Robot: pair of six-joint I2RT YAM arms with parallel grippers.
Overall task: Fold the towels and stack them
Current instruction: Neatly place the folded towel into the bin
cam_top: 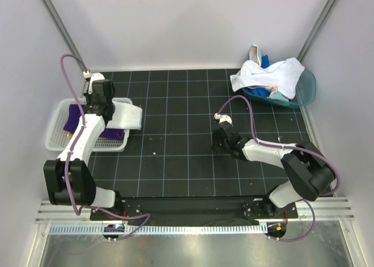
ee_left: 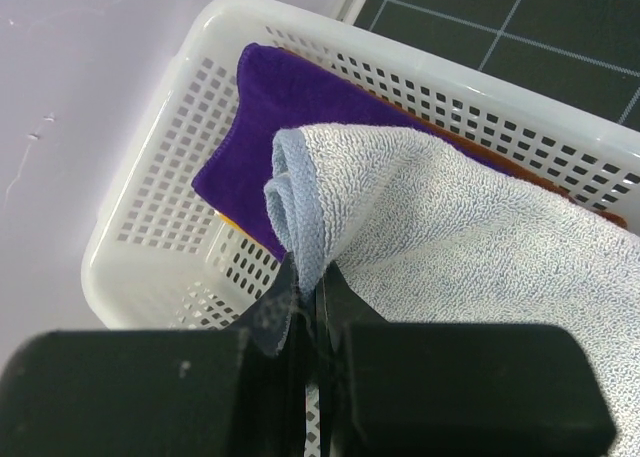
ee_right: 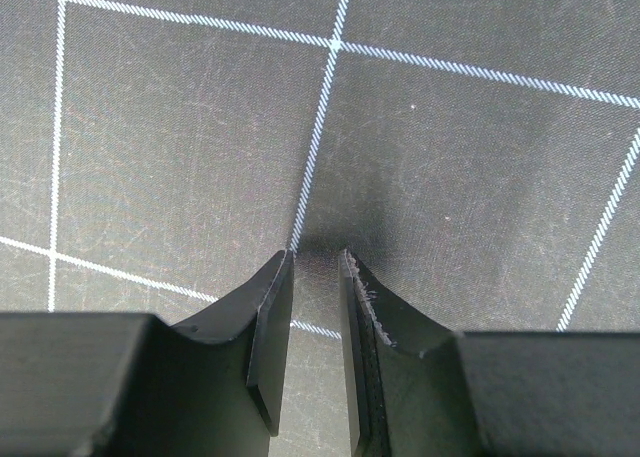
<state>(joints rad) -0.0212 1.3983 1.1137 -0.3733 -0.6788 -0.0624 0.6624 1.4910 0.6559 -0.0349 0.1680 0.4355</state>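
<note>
My left gripper point(ee_left: 318, 277) is shut on a folded edge of the pale blue-white towel point(ee_left: 450, 227). It holds the towel over the white mesh basket point(ee_left: 150, 227). From above, that towel point(cam_top: 128, 116) reaches out over the basket's right rim, above the mat. A purple towel point(ee_left: 290, 97) lies folded in the basket point(cam_top: 58, 135), with a sliver of an orange-yellow one point(ee_left: 228, 220) under it. More towels, white on top point(cam_top: 272, 74), are heaped in the teal tub point(cam_top: 307, 89). My right gripper point(ee_right: 318, 262) hangs just above the black mat, jaws slightly open with nothing between them.
The black gridded mat point(cam_top: 175, 156) covers the table. White walls and metal posts close in the back and sides. The basket sits at the mat's left edge and the tub in the far right corner. The right gripper point(cam_top: 217, 143) is at mid-table.
</note>
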